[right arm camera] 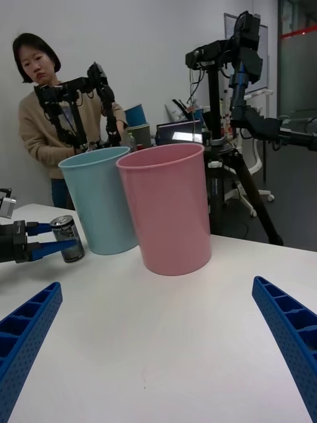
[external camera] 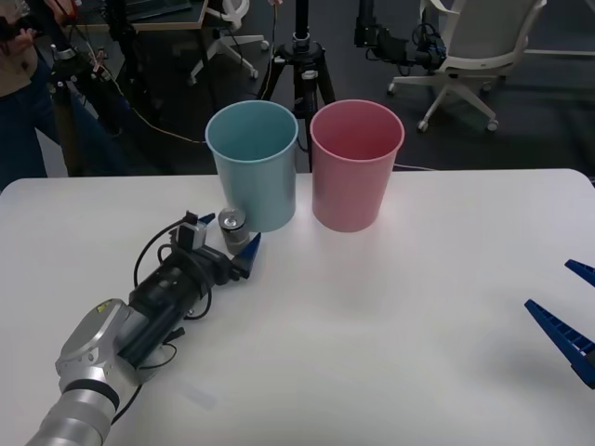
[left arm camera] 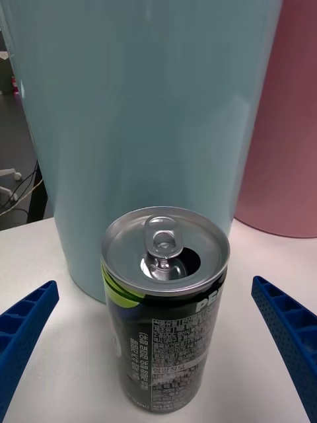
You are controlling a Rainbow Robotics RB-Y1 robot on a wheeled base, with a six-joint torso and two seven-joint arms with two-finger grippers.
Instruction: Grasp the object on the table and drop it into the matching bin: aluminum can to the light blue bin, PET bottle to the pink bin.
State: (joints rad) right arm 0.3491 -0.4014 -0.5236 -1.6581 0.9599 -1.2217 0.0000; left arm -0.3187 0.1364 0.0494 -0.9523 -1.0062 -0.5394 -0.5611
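**Can between my left fingers, not yet pinched**

Left side of the front view: my left gripper (external camera: 232, 243) reaches up from the lower left corner toward the centre of the table (external camera: 390, 316). Its fingers are spread, one on each side of the aluminum can (external camera: 231, 225), with a gap on both sides in the left wrist view. I judge no contact yet.

The can stands upright, long axis vertical, silver lid and pull tab facing up; the mouth looks opened. It sits on the white tabletop just in front of the light blue bin (external camera: 252, 163), close to the bin's base, possibly touching; I cannot tell. From my left wrist camera the can (left arm camera: 165, 310) lies dead ahead, centred between the two blue fingertips, with the bin wall directly behind it.

Centre: the pink bin (external camera: 356, 163) stands just to the right of the blue one, rims nearly touching. Both upright.

Right side: my right gripper (external camera: 572, 321) waits at the lower right edge of the frame, fingers apart, holding nothing, well apart from the can. The left arm is plainly the nearer one.

Judgement: the coming move turns on the can being squarely between the left fingers. Squeeze across its round side, lift straight up, then clear the blue rim just behind. Risk: nudging the can against the bin while closing.
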